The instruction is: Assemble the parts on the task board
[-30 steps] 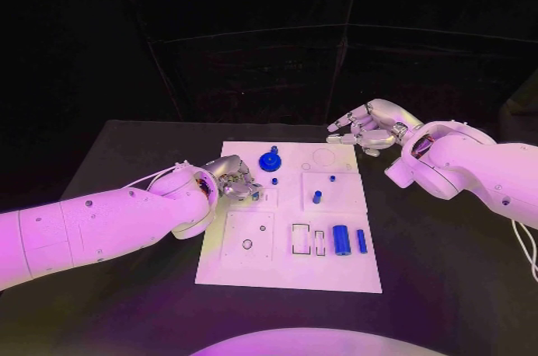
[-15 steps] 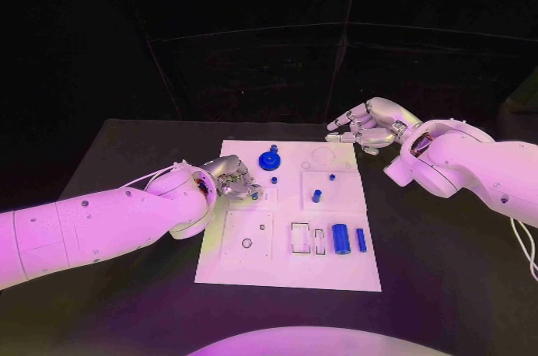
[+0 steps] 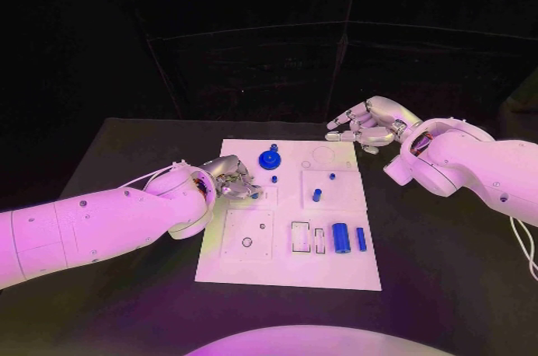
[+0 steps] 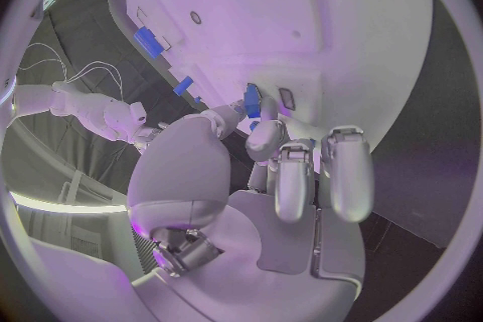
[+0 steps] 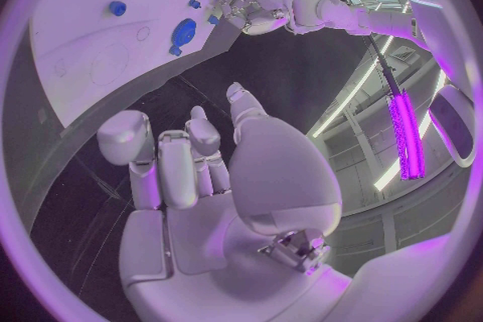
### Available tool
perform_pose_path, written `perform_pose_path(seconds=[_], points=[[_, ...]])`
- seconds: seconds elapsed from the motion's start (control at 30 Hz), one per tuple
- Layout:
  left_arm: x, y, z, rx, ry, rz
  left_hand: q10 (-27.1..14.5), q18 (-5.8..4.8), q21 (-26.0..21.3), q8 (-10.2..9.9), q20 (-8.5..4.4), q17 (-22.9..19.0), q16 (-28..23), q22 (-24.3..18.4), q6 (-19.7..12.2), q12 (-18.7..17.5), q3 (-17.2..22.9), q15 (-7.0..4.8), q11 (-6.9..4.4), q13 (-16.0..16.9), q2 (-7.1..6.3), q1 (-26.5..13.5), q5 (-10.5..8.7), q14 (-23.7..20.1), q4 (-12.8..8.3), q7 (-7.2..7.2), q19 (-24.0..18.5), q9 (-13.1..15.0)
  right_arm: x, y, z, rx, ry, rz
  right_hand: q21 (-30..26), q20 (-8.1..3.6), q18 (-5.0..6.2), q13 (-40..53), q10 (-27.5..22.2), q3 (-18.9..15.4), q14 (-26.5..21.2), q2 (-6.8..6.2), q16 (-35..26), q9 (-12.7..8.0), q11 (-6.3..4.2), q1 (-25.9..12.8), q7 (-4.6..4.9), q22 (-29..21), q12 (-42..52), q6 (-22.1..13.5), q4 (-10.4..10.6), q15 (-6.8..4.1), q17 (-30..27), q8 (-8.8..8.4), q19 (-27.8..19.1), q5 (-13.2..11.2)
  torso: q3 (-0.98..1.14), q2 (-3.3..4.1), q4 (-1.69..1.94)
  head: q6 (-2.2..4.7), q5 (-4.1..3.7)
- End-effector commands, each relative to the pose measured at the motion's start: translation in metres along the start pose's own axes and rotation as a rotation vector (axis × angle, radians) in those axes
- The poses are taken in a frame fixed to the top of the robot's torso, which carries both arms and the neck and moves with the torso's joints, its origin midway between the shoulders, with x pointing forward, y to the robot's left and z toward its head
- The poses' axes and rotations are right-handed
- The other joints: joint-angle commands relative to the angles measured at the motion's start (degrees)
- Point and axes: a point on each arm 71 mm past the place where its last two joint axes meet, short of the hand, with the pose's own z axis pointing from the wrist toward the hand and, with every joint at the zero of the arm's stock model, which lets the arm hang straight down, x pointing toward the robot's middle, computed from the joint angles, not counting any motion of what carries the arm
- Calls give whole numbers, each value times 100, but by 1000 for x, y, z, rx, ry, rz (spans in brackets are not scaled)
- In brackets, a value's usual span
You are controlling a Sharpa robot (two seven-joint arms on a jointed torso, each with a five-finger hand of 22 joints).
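Now the left hand [image 3: 232,177] rests at the left edge of the white rectangular task board [image 3: 286,270], pinching a small blue part [image 4: 253,101] between thumb and fingertips. Beyond the board's far right corner, the right hand [image 3: 365,126] hovers above the black table [image 3: 448,255], fingers loosely apart, holding nothing. A round blue knob part [image 3: 270,160] stands near the board's far edge.

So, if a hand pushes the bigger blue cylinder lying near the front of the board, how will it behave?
The larger blue cylinder lies on its side on the task board, so a sideways push would probably roll it. It looks smooth and rigid, so it may slip in the fingers. Being small, it is likely light.
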Motion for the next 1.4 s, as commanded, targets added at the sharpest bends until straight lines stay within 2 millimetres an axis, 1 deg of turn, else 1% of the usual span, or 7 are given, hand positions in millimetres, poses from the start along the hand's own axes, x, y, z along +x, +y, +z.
perform_pose_path(seconds=[0.03,0.2,0.33,0.47,0.93,1.13,1.4], points=[[4,5,-1,-28,27,2,44,-102,33,31,-33,1505,19,21,59,40,625,-36,-1,10,-47,-45,7,605,-669,-1,169,9,0,2,1,-13,3,-2,-19,-41,99,-9,-12,-33,210,30,-19,10,-14,-15,-16,-5,-3,12,19,-5,0,27,-5,35,3,1,-3,-4,3],[4,5,-1,-28,25,-1,50,-104,40,34,-40,1505,19,35,91,51,551,-42,-7,22,-75,-78,6,605,-651,-9,172,14,0,2,1,-14,3,-1,-19,-41,99,-9,-12,-33,210,30,-19,10,-14,-15,-16,-5,-3,12,19,-5,0,27,-5,35,4,-2,-3,-6,-1],[4,6,0,-30,26,-7,59,-109,53,40,-47,1505,19,59,132,65,361,-49,-14,39,-115,-170,5,605,-584,-17,179,29,0,2,1,-15,2,-1,-20,-41,99,-12,-14,-41,209,35,-25,11,-14,-21,-17,-7,-4,17,27,-5,-7,31,-5,36,1,-2,-4,-5,-3],[4,6,0,-31,28,-12,66,-113,65,41,-51,1505,19,82,147,77,232,-52,-17,53,-122,-223,6,605,-533,-20,185,42,0,2,1,-15,2,0,-23,-41,99,-12,-14,-54,210,46,-27,12,-15,-32,-18,-9,-1,21,43,-6,-6,37,-4,41,0,-2,-1,-7,-5],[3,7,-1,-32,23,-18,82,-119,83,62,-60,1505,19,117,183,103,32,-61,-28,81,-130,-297,7,605,-450,-33,194,74,0,2,1,-15,2,0,-25,-42,100,-16,-16,-62,209,57,-30,12,-16,-39,-19,-12,-2,23,55,-7,-9,40,-5,49,0,-4,-1,4,-4],[3,7,0,-35,17,-22,98,-124,100,79,-63,1505,19,149,200,125,-132,-65,-33,105,-105,-403,7,605,-326,-40,203,104,0,2,1,-15,2,0,-29,-42,101,-16,-16,-67,210,61,-31,12,-16,-43,-19,-18,-1,23,61,-7,-8,42,-7,53,-1,0,-3,16,-4],[3,7,0,-42,14,-25,143,-137,140,117,-70,1505,19,219,224,196,-446,-72,-41,178,-95,-580,7,605,-106,-51,224,164,0,2,1,-15,2,0,-29,-42,101,-16,-16,-67,210,61,-31,12,-16,-43,-19,-18,-1,23,61,-7,-8,42,-7,53,1,0,-5,5,-8]])
